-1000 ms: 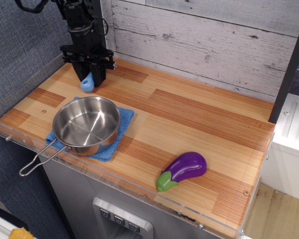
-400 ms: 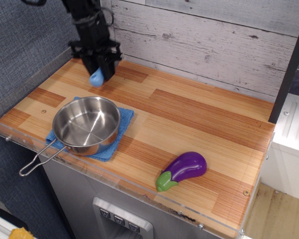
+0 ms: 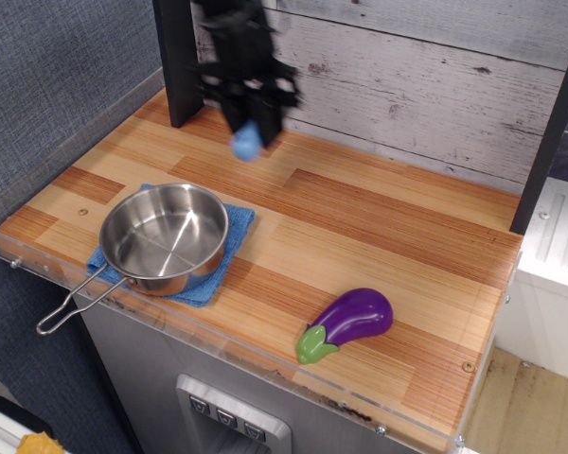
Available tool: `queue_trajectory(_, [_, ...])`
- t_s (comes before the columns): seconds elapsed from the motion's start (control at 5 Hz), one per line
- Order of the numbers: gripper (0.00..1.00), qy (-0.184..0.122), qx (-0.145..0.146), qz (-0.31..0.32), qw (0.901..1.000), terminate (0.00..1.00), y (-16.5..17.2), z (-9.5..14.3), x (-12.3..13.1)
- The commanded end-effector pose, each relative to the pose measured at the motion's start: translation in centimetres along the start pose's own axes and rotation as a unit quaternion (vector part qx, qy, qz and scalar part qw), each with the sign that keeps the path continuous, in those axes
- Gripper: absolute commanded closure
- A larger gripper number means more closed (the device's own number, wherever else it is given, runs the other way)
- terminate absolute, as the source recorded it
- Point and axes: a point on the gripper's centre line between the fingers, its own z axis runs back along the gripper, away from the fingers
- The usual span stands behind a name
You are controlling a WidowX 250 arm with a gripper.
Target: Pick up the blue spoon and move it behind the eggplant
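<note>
carry step in hand: your gripper [image 3: 248,121] is clenched on the blue spoon [image 3: 246,144], which hangs clear of the wooden tabletop [image 3: 379,227] near the back wall, at the left-centre. only the rounded light-blue end shows below the jaws; the rest of the spoon is hidden in the grip, and the arm is motion-blurred, so you cannot read the spoon's tilt.

the eggplant [image 3: 350,322] lies well apart, at the front right near the table edge, glossy purple, green stem cap pointing front-left.

judgement: pick is done, place is not. your next move calls for travel right along the table to the bare wood between the eggplant and the back wall, then a descent and release there. the steel pan [image 3: 164,238] on its blue cloth [image 3: 229,241] sits front-left, off that path.
</note>
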Motion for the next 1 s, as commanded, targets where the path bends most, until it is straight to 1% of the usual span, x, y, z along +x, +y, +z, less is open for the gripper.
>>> queue_trajectory(0.0, [1.00, -0.029, 0.055, -0.019, 0.9979, 0.00, -6.9, -1.0, -0.1])
queue_trajectory(0.2, [1.00, -0.039, 0.080, 0.012, 0.9959, 0.00, -8.2, -2.4, 0.2])
queue_trajectory(0.4, [1.00, -0.041, 0.083, 0.026, 0.9953, 0.00, -8.3, -3.3, 0.5])
queue_trajectory(0.6, [1.00, -0.034, 0.083, 0.043, 0.9950, 0.00, -7.9, -4.0, 0.3])
queue_trajectory(0.8, [0.00, -0.023, 0.073, 0.059, 0.9953, 0.00, -6.9, -4.1, 0.3])
